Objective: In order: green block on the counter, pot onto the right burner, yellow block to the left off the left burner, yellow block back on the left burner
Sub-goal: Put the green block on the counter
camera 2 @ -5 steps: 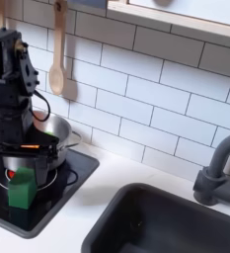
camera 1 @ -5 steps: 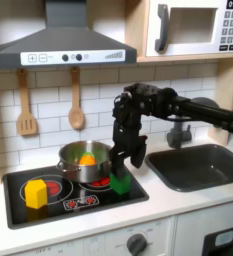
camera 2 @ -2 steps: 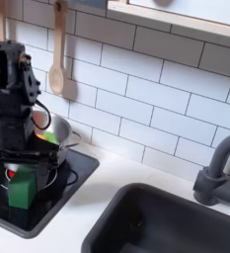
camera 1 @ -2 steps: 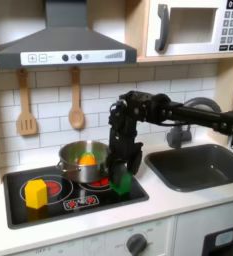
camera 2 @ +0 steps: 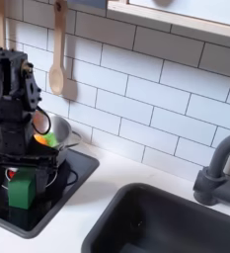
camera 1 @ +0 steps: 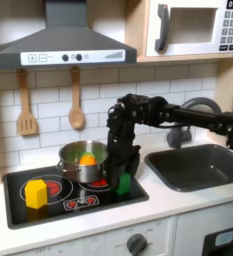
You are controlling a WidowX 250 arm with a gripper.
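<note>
Hand [camera 1: 123,172]: lowered over the green block [camera 1: 122,184], grip state unclear.
Green block: beside the pot [camera 1: 84,160].
Yellow block [camera 1: 35,192]: farther from pot.

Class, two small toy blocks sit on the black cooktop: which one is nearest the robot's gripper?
The small green block, directly below the gripper beside the silver pot; the larger yellow block sits apart on the first exterior view's left burner.
</note>
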